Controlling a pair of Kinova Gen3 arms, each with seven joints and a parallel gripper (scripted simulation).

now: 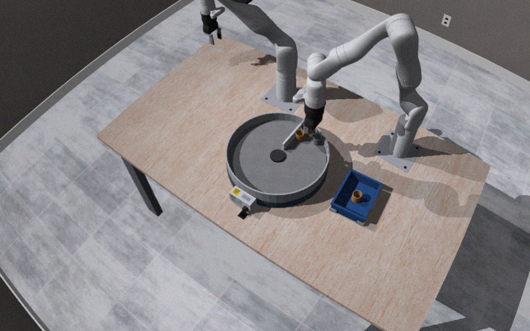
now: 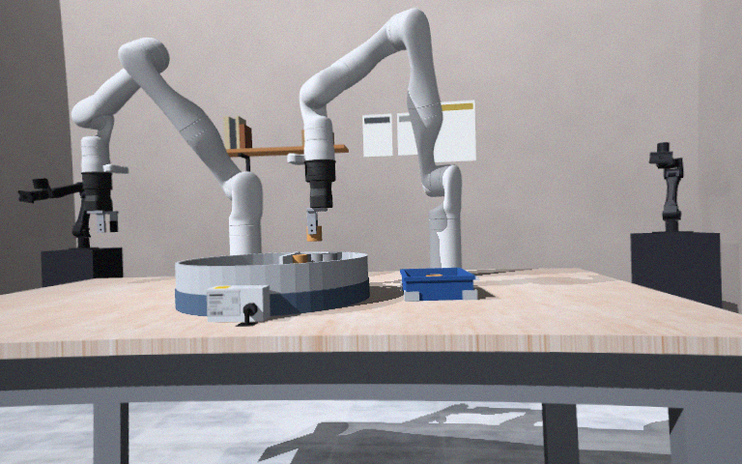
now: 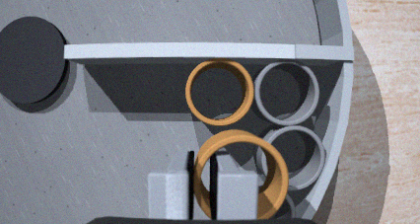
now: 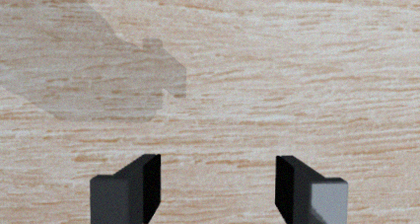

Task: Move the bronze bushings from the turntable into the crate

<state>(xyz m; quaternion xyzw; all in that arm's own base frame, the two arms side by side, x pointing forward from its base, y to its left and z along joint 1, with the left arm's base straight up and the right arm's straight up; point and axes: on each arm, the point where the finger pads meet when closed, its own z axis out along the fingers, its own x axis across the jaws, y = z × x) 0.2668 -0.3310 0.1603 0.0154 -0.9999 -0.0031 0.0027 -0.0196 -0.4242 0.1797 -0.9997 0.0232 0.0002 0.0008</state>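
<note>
My left gripper (image 1: 310,129) (image 2: 312,227) (image 3: 201,175) is shut on the wall of a bronze bushing (image 2: 317,235) (image 3: 281,180), held upright above the turntable (image 1: 259,176) (image 2: 219,276) (image 3: 123,160). Another bronze bushing (image 1: 299,136) (image 2: 299,259) (image 3: 248,90) stands on the turntable against the divider. Steel bushings (image 3: 314,93) (image 3: 320,157) stand beside it near the rim; a third is partly hidden below the held one. One bronze bushing (image 1: 357,198) (image 2: 434,275) stands in the blue crate (image 1: 348,214) (image 2: 438,292), which sits level between its guides. My right gripper (image 1: 215,36) (image 2: 107,222) (image 4: 218,180) is open and empty, far from the turntable.
A pale divider (image 1: 292,137) (image 3: 173,51) runs from near the dark hub (image 1: 277,156) (image 3: 32,61) to the raised turntable wall. A white box (image 1: 242,198) (image 2: 237,303) with a black knob stands at the turntable's front. The crate is right of the turntable in the top and exterior views.
</note>
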